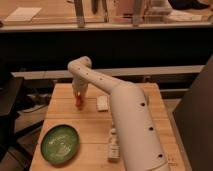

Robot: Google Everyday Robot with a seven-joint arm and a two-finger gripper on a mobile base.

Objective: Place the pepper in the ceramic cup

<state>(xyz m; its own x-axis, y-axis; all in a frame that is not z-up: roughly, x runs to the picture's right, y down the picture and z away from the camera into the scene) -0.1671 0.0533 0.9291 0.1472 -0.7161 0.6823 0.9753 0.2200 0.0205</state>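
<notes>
My gripper (78, 96) hangs at the end of the long white arm and points down over the far left part of the wooden table (90, 125). It is shut on the pepper (78, 101), a small red-orange piece that stands upright below the fingertips, close to the tabletop. The ceramic cup does not show: it is hidden or out of view.
A flat white rectangular block (102, 103) lies just right of the gripper. A green plate (60, 144) sits at the front left. A pale bottle with a label (114, 145) stands at the front, next to the arm's thick lower link (135, 130). A dark chair (7, 115) stands left of the table.
</notes>
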